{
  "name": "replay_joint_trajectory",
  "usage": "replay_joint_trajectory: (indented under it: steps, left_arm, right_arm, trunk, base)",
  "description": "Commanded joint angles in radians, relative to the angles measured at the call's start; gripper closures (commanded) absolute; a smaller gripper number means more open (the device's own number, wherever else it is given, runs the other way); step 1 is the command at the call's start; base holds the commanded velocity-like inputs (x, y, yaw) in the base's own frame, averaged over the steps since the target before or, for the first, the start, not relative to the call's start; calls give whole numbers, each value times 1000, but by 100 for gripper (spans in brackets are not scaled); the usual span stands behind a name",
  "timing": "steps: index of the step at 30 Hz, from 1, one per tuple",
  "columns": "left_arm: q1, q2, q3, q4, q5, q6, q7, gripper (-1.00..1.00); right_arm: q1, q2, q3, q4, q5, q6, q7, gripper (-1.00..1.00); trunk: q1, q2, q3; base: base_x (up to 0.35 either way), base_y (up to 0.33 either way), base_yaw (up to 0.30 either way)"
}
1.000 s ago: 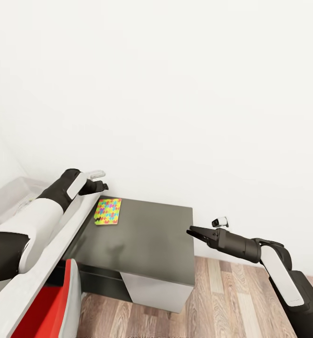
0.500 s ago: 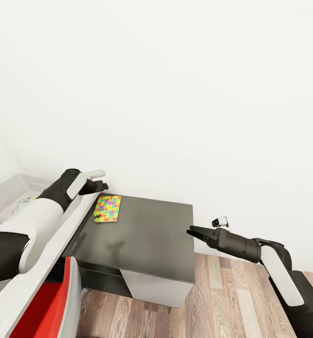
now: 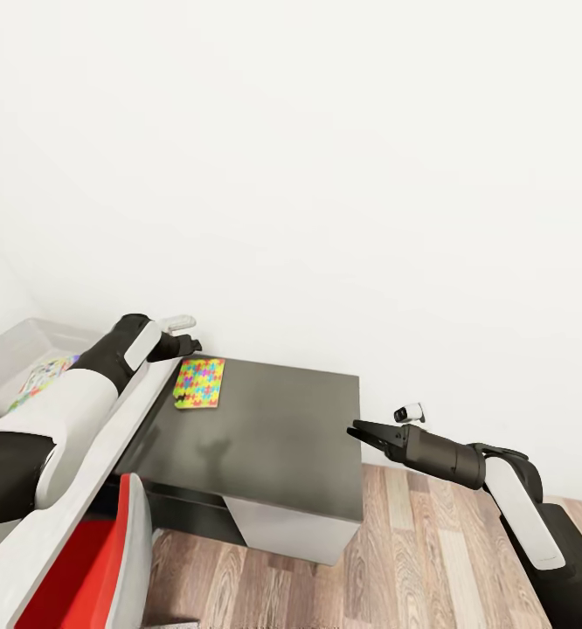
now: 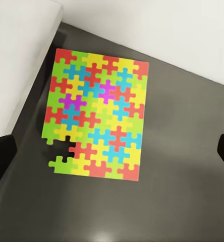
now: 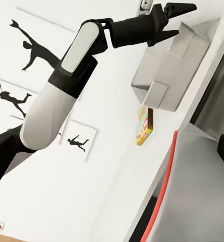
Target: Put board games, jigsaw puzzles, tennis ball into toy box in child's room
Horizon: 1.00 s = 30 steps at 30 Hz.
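A jigsaw puzzle (image 3: 199,383) of yellow, green, pink, blue and orange pieces lies flat on the dark grey table (image 3: 273,437), near its far left corner. My left gripper (image 3: 189,345) hovers open just above and behind it. In the left wrist view the puzzle (image 4: 97,113) lies between the spread fingers, with one piece gap at its edge. The pale grey toy box (image 3: 11,345) sits at the far left, with another multicoloured puzzle sheet (image 3: 42,380) lying inside. My right gripper (image 3: 354,430) hangs open and empty beyond the table's right edge.
A pale slanted panel (image 3: 99,454) runs along the table's left side under my left arm. A red seat (image 3: 90,568) with a grey rim is at the lower left. Wood-plank floor (image 3: 431,559) lies right of the table, with a white wall behind.
The whole picture has shifted: the table and puzzle sit slightly higher, and more of the toy box with its puzzle sheet has come into view. Both arms keep their pose.
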Motion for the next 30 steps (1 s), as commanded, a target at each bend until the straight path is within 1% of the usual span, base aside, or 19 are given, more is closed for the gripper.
replay_joint_trajectory:
  steps: [1,12,30]
  left_arm:
    - [-1,1,-7,-2,11,3,8,-100]
    - [-1,0,-7,-3,9,-16,9,-100]
    - [-1,-5,-6,-5,9,-17,18,-100]
  right_arm:
    - [-1,-1,1,0,0,4,3,-100]
    - [-1,-1,1,0,0,4,3,-100]
    - [-1,-1,1,2,0,4,3,-100]
  trunk:
    - [0,-2,-4]
    - [0,-2,-22]
    - [0,-2,-51]
  base:
    - [0,0,0]
    - [0,0,0]
    - [0,0,0]
